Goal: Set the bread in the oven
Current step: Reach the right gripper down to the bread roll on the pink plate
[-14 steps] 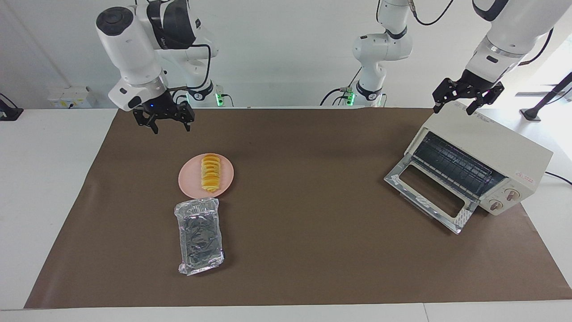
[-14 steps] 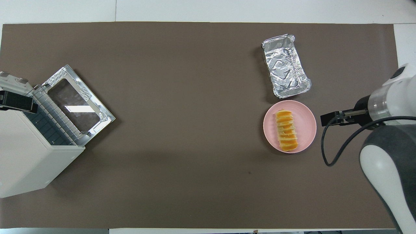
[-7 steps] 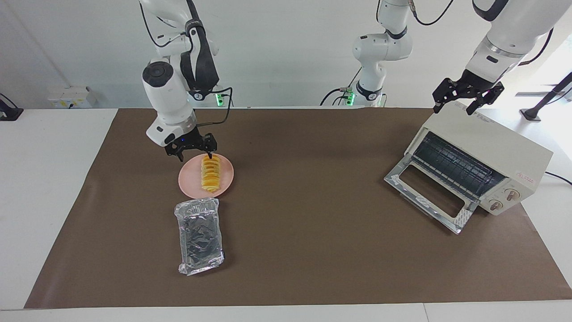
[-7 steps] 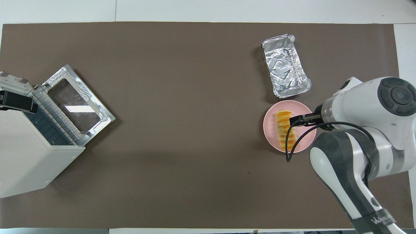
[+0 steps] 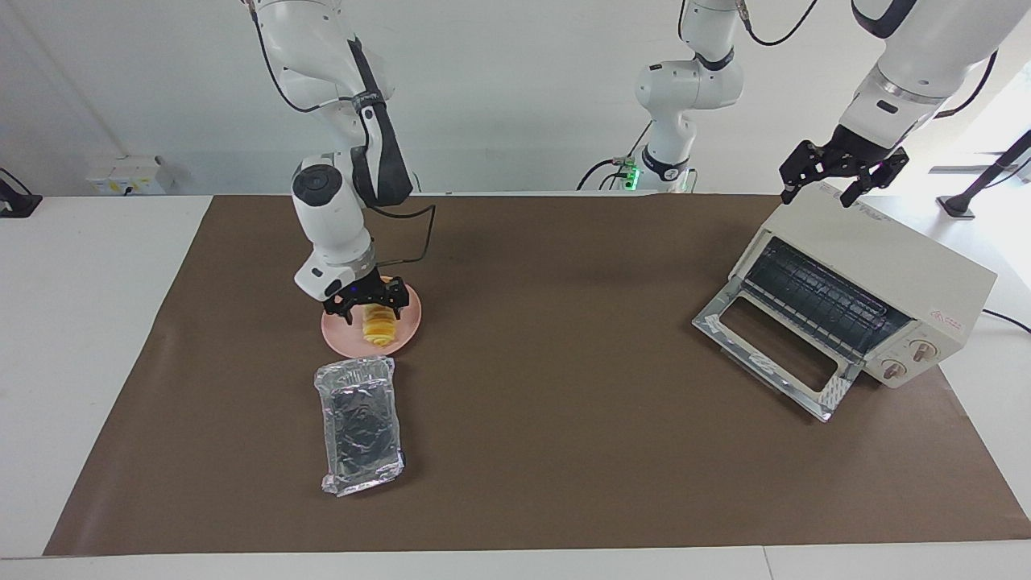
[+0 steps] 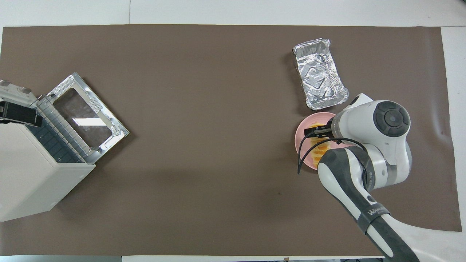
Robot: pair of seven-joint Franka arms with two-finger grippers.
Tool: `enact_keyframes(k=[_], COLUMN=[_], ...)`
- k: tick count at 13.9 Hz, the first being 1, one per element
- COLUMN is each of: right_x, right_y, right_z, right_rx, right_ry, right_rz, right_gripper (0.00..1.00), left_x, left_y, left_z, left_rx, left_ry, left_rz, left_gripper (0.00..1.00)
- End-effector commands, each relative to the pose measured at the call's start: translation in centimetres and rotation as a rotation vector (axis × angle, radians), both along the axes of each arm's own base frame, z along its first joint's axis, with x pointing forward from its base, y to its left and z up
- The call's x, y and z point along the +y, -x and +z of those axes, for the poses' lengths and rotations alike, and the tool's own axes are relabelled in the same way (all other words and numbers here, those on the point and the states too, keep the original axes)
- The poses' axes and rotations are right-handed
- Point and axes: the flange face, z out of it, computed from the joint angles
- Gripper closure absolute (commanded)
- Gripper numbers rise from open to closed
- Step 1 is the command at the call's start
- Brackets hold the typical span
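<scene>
Yellow-orange slices, overlapping along one line, made up the bread (image 5: 378,328), which lay on a round pink plate (image 5: 407,324) toward the right arm's end of the table. A crinkled foil tray (image 5: 360,424) sat just beside the plate, farther from the robots. The right gripper (image 5: 367,308) was down over the loaf, its 2 fingers spread and straddling the end of it farther from the robots, with nothing clamped between them; whether the tips touched the crust could not be made out.

The loaf looked light and soft, and probably prone to sagging or fanning apart at the slice joints if lifted by one end. A hold across its narrow width, near the middle of its length, seemed the safest, with a gentle squeeze so the crumb was not crushed. The plate was smooth, so the bread might have slid under a glancing push.

The oven (image 5: 926,266) stood well apart at the left arm's end, its glass door (image 5: 772,351) dropped open and the dark wire rack (image 5: 821,298) exposed. The left gripper (image 5: 842,179) waited above the oven's top, its fingers apart and empty.
</scene>
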Motion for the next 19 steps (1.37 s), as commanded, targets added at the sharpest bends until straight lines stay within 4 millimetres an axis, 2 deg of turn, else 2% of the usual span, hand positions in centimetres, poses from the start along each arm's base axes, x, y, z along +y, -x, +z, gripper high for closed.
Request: enact_keyframes(k=[1, 5, 6, 7, 9, 13, 16, 19], right_x=[0.2, 0.2, 0.2, 0.2, 0.2, -0.2, 0.0, 0.5], right_y=[0.2, 0.2, 0.3, 0.3, 0.3, -0.1, -1.4, -3.7], right_z=[-1.7, -1.7, -1.8, -1.8, -2.0, -1.2, 1.7, 6.6], right_rx=[0.013, 0.012, 0.014, 0.015, 0.023, 0.041, 0.083, 0.105], right_ry=[-0.004, -0.002, -0.002, -0.002, -0.001, 0.002, 0.009, 0.010], right_rz=[0.019, 0.025, 0.025, 0.025, 0.025, 0.026, 0.036, 0.037], right_gripper=[0.00, 0.01, 0.12, 0.31, 1.00, 1.00, 1.00, 1.00], left_x=[0.1, 0.1, 0.1, 0.1, 0.1, 0.1, 0.1, 0.1], left_y=[0.7, 0.7, 0.7, 0.7, 0.7, 0.7, 0.7, 0.7], left_z=[0.0, 0.0, 0.0, 0.0, 0.0, 0.0, 0.0, 0.0], left_rx=[0.002, 0.002, 0.002, 0.002, 0.002, 0.002, 0.002, 0.002], left_ry=[0.007, 0.007, 0.007, 0.007, 0.007, 0.007, 0.007, 0.007], left_rz=[0.003, 0.003, 0.003, 0.003, 0.003, 0.003, 0.003, 0.003], left_gripper=[0.00, 0.00, 0.00, 0.00, 0.00, 0.00, 0.00, 0.00])
